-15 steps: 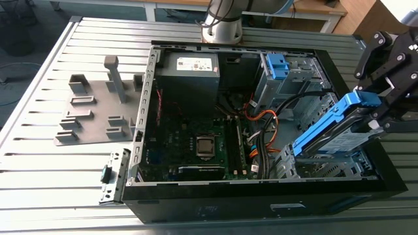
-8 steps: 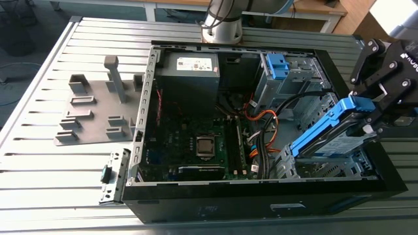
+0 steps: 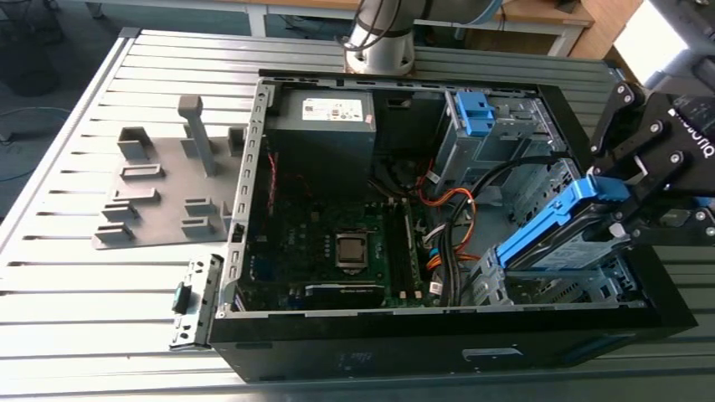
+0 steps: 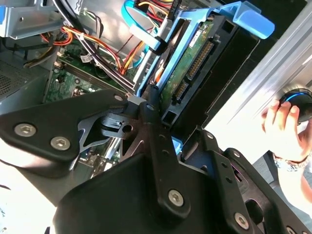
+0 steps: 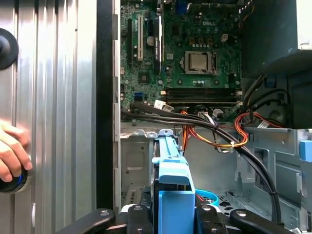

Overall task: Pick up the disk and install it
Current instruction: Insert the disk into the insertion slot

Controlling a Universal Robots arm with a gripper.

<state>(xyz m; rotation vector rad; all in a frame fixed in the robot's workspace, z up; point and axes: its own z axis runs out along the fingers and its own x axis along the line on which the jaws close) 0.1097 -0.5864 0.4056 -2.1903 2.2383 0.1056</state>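
Right now the gripper (image 3: 621, 209) hangs at the exterior view's right edge, its black wrist angled down over the open computer case (image 3: 391, 356), its fingers (image 4: 153, 126) clamped on either side of the disk (image 3: 555, 233). The disk stands on edge in its blue bracket. Its long axis slopes from upper right to lower left, the low end over the silver drive cage (image 3: 537, 289) in the case's lower right corner. A person's hand (image 5: 10, 151) rests on a black knob (image 4: 301, 100).
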